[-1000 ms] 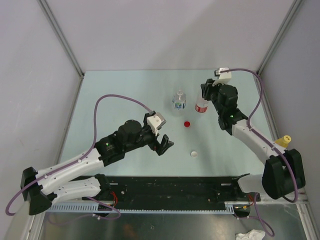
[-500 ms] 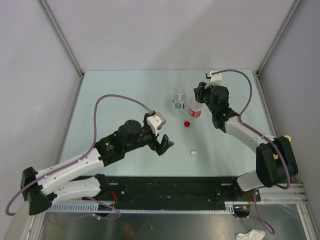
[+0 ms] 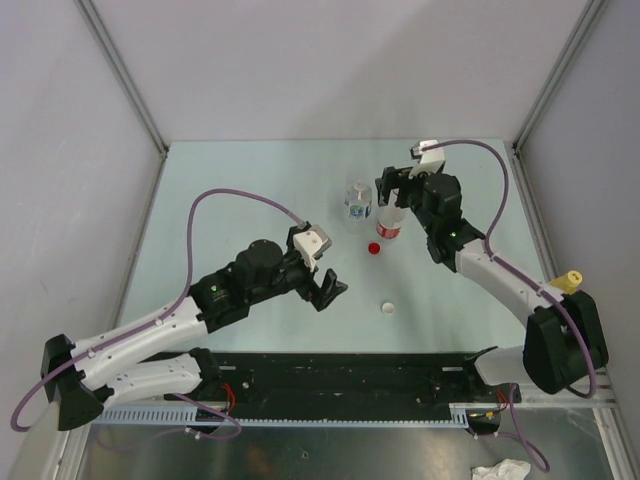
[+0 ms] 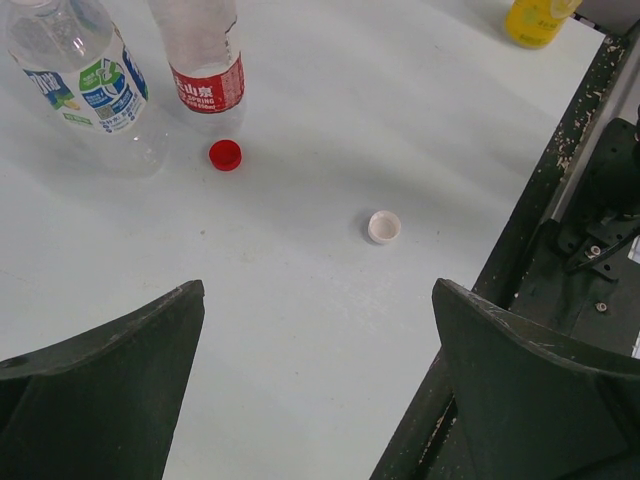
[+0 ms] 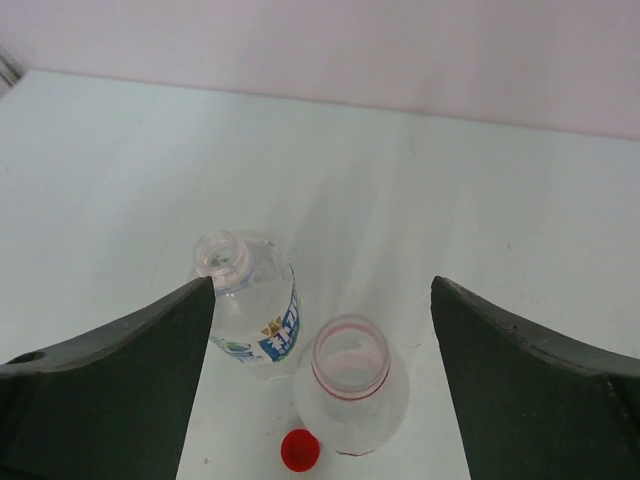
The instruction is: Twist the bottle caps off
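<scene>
Right claw spread wide over uncapped red-label bottle, gripping nothing. Left claw open too. Yellow cap not yet off yellow bottle, 4 o'clock, well apart. Probably light, thin-walled, squashy: pinch cap rim, steady body low.

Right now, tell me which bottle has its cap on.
The yellow bottle, far right: its yellow cap is on. The blue-label bottle and red-label bottle stand open.
</scene>
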